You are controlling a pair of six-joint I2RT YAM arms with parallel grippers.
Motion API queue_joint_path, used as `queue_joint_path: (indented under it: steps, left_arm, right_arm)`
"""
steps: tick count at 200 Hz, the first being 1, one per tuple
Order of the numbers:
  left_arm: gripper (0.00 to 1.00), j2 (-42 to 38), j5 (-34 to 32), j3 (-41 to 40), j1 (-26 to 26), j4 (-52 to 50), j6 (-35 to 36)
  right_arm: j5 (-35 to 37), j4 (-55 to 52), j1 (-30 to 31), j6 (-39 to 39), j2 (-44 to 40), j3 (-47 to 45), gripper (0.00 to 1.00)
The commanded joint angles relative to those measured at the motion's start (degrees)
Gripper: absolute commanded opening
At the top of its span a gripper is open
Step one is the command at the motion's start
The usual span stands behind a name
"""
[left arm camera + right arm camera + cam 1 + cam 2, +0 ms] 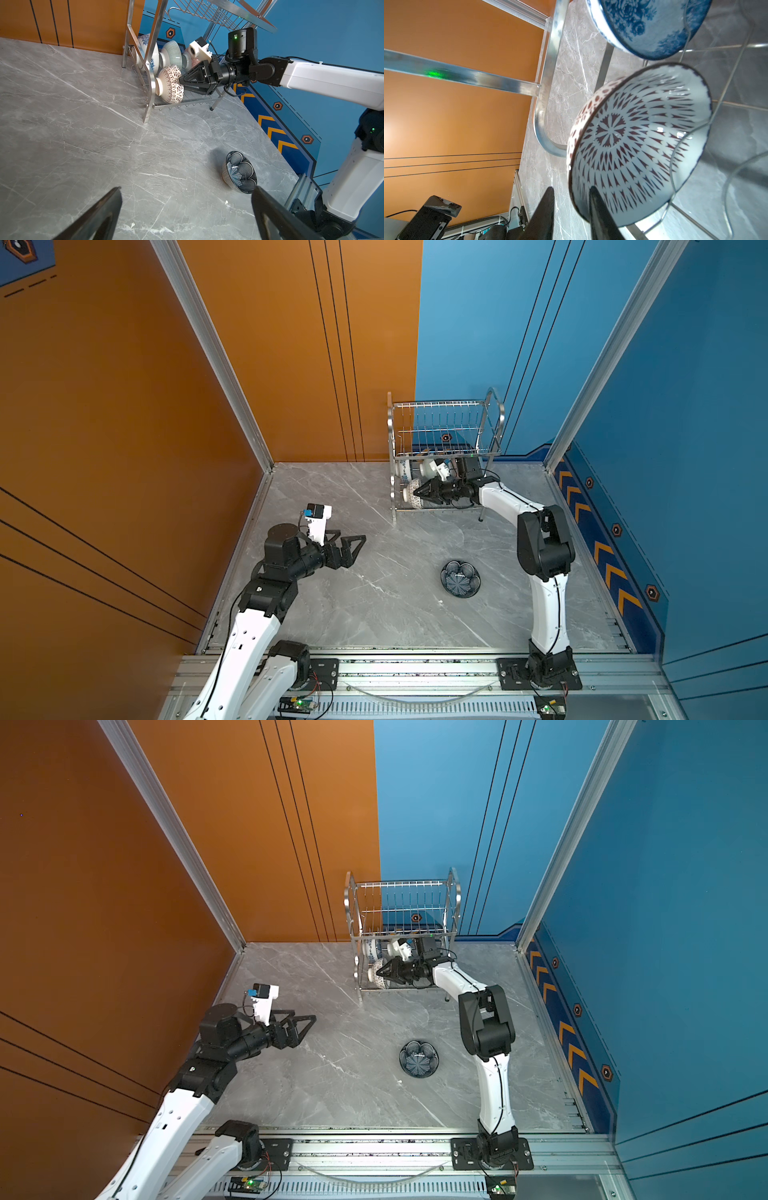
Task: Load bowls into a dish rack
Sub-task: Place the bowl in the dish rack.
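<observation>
The dish rack [444,427] [403,903] stands at the back of the table. On its lower shelf the leaf-patterned bowl [170,84] [643,145] stands on edge at the front. My right gripper [419,492] [571,188] straddles its rim, one finger inside, one outside with a visible gap. Behind it stand a blue-floral bowl [145,41] [650,27] and a pale lined bowl [172,52]. A dark navy bowl [460,578] [239,172] sits upright on the table. My left gripper [353,541] [187,193] hovers wide open and empty, left of the navy bowl.
The rack's upper shelf [440,443] hangs just above my right wrist. An orange wall [124,427] closes the left side and a blue wall [685,448] the right. A metal rail [415,672] runs along the table's front edge.
</observation>
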Motion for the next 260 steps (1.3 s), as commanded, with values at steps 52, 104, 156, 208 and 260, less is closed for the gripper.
queue_joint_path:
  steps: [52,104,156,208,260]
  left_arm:
    - [0.98,-0.05,1.25,-1.06,-0.21,0.56,-0.13]
    - [0.98,-0.22,1.34,-1.14,-0.24,0.59,-0.13]
    - [0.98,-0.13,1.34,-1.11,-0.21,0.55,-0.13]
    - [0.98,-0.05,1.36,-1.13,-0.25,0.55,-0.13]
    - [0.98,-0.05,1.34,-1.1,-0.24,0.55,-0.13]
  right_arm:
    - [0.37,-0.18,-0.54,-1.3,-4.14,-2.63,0.3]
    - [0.11,0.04,-0.6,-0.94,-4.4,-2.78,0.3]
    - [-0.2,0.08,-0.71,-0.86,-4.77,-3.16,0.29]
    - [-0.11,0.08,-0.96,-1.03,-5.58,-3.8,0.29]
    - [-0.26,0.36,-1.24,-0.9,-5.63,-4.36,0.29]
